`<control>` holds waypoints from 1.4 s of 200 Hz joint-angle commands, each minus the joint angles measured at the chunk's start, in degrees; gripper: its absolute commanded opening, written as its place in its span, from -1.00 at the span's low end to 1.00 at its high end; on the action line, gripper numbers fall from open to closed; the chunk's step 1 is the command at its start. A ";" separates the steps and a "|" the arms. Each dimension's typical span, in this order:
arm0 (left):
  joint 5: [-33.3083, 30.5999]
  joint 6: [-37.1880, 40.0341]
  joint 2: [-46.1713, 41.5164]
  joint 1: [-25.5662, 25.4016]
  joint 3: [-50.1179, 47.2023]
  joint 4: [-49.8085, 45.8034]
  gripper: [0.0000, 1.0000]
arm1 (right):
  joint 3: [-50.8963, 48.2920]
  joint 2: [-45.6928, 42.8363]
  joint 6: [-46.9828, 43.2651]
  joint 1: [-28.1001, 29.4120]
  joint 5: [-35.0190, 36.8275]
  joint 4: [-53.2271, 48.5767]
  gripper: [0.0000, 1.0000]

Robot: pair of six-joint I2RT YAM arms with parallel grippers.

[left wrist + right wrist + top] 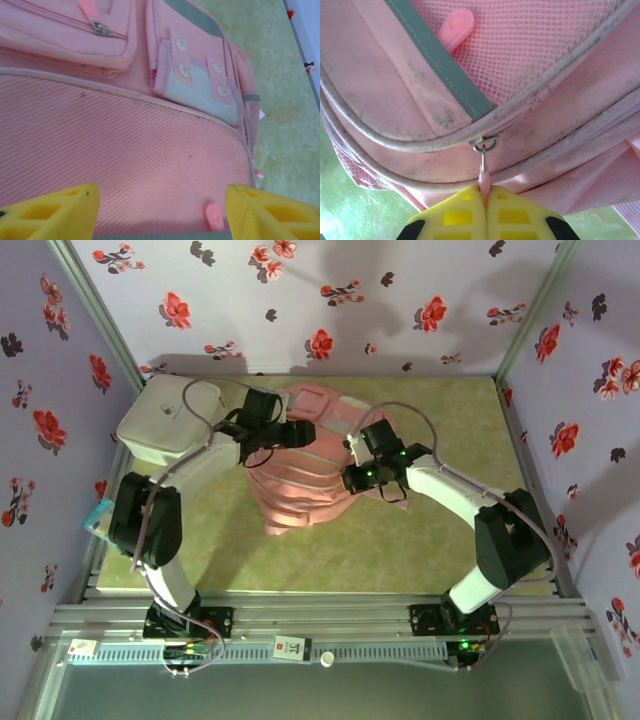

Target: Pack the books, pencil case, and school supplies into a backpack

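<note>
A: Why do we pinch that small pink zip pull (483, 176) with our right gripper (484, 194)?
B: The backpack (305, 495) looks zipped shut, so we judge nothing goes in until that seam opens. Our jaws are clamped flat on the pull, the metal slider (487, 143) just ahead of the fingertips.
A: And our left gripper (161, 216)?
B: Spread wide above the mesh front panel (125, 145), holding nothing. It is probably placed to steady the bag against the pull. Whether it touches the fabric, we cannot tell.
A: How do our arms sit?
B: Elbows bowed outward, both wrists turned inward and tipped down — the backpack lies between and beneath the two hands.
</note>
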 commanded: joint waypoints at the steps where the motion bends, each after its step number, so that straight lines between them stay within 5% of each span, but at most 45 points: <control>1: 0.84 -4.67 4.96 -1.88 5.76 0.61 0.25 | -1.67 -2.74 -0.53 0.49 0.03 2.15 -1.00; 72: -7.79 -8.62 17.37 -6.06 19.47 -10.38 0.06 | -2.98 -3.17 -1.94 2.18 -0.23 2.05 -1.00; 169: -9.44 -13.29 20.76 -6.74 21.00 -11.66 -0.03 | -3.74 -1.30 3.19 8.62 -3.30 10.53 -1.00; 230: -7.00 -8.87 4.87 -2.85 11.57 -9.20 0.27 | -14.00 -12.85 14.69 2.15 1.78 21.77 0.02; 280: -11.03 -11.07 -7.27 -4.10 1.38 -11.44 0.30 | -14.65 -13.34 24.20 -4.01 1.93 23.22 0.25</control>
